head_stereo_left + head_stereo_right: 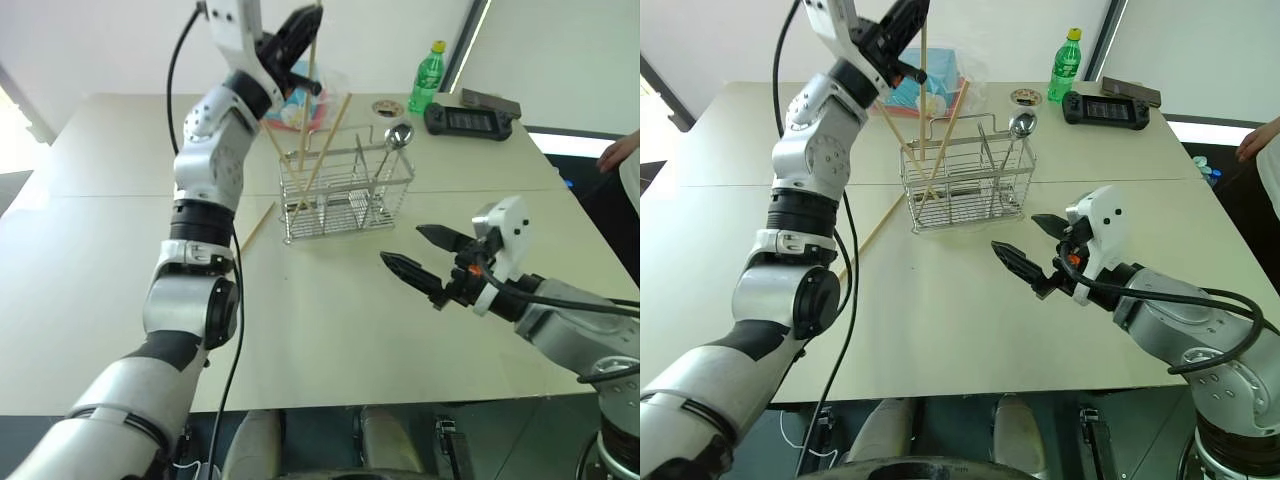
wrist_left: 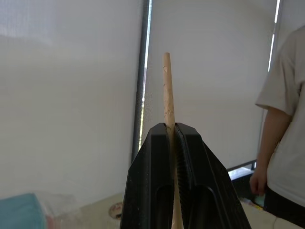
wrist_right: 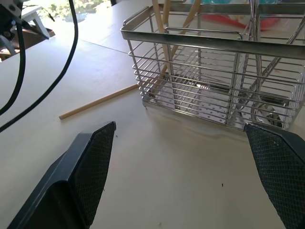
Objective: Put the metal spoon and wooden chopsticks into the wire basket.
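Wooden chopsticks lean in the wire basket; left tool clamps one thin stick, right tool gapes wide, empty; shiny metal spoon upright inside.

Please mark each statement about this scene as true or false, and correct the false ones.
1. The left gripper is shut on a chopstick. True.
2. The right gripper holds the spoon. False: it is open and empty; the spoon stands in the basket.
3. One chopstick lies on the table beside the basket. True.
4. The basket lies on its side. False: it stands upright.
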